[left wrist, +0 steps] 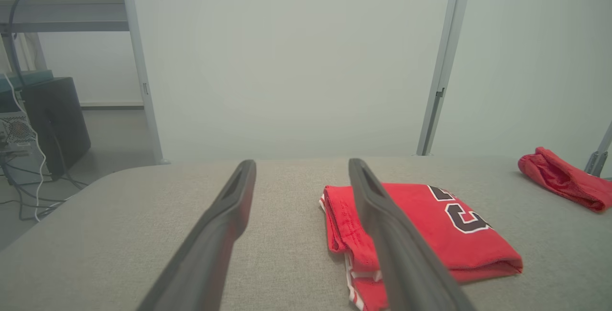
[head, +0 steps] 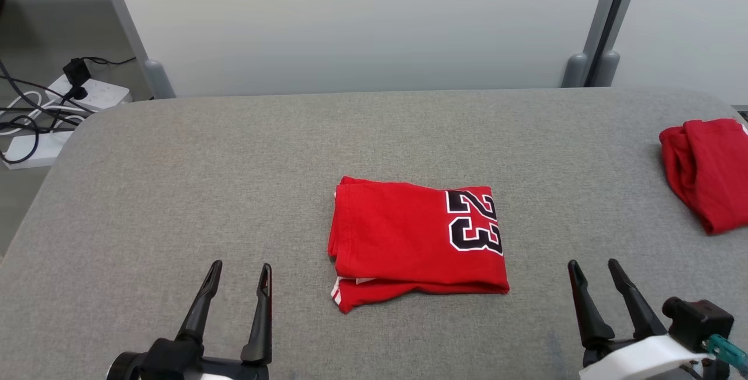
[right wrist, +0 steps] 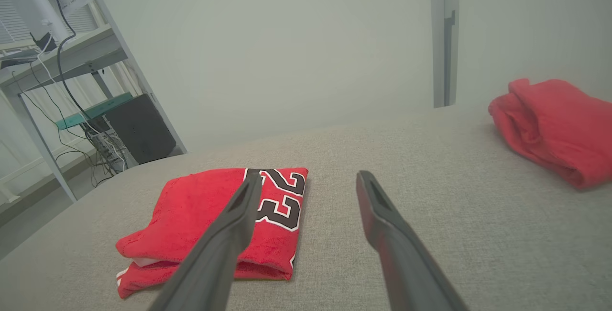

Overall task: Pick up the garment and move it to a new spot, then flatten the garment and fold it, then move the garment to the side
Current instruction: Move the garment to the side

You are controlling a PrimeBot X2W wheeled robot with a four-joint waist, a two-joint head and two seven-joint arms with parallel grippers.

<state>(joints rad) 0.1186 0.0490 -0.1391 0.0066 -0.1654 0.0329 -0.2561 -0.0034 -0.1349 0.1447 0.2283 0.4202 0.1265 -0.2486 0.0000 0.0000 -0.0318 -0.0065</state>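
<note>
A red garment (head: 409,242) with a black "23" lies folded in a flat rectangle at the middle of the grey table (head: 175,193). It also appears in the left wrist view (left wrist: 430,234) and the right wrist view (right wrist: 210,215). My left gripper (head: 241,271) hovers open near the front edge, left of the garment and apart from it. On the garment's right, my right gripper (head: 594,266) stands open, also apart from it. Both hold nothing.
A second folded red cloth (head: 707,172) lies at the table's right edge. Beyond the table's far left corner, power strips and cables (head: 52,111) lie on the floor. Pale partition panels (head: 362,23) stand behind the table.
</note>
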